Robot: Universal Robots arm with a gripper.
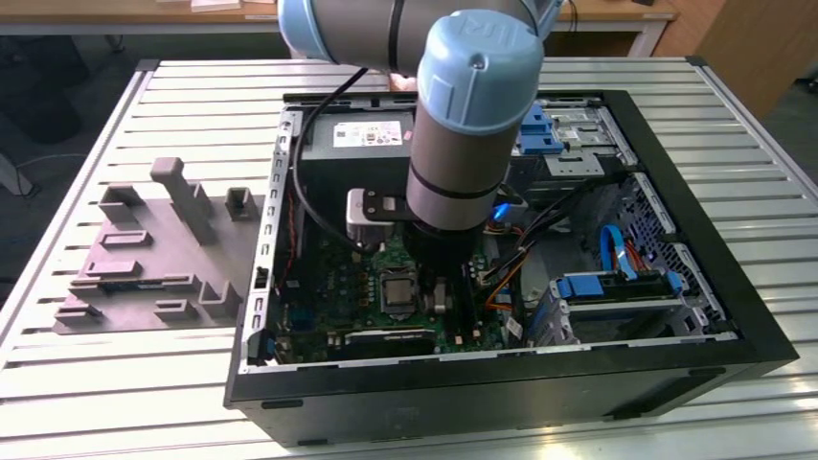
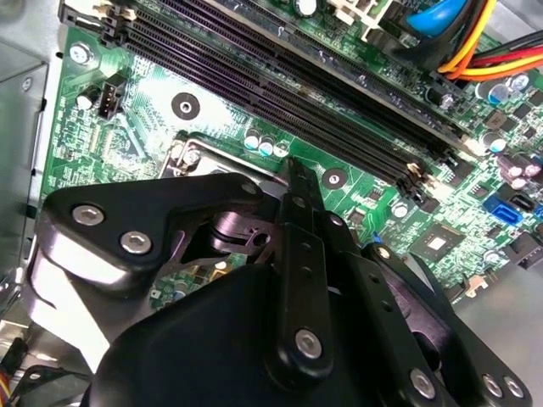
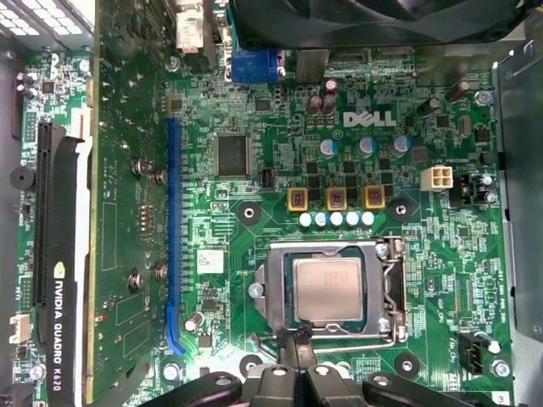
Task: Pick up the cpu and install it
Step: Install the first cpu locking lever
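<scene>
Tool [image 3: 295,356] fingers together, holding nothing, beside cpu [image 3: 328,287] lying flat, metal top up, square in socket frame [image 3: 327,292]

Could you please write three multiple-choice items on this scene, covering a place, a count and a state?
1. Where is the cpu?
A. On the grey tray
B. In the metal socket frame of the green circuit board
C. On the slatted table

2. How many yellow-edged square parts sit in a row above the socket in the first wrist view?
A. One
B. Three
C. Six

3. How does the computer case stand?
A. Side open, board exposed
B. Closed
C. Upside down

Answers: 1 B, the chip lies inside the frame; 2 B, three stand side by side; 3 A, the board shows from above.
</scene>
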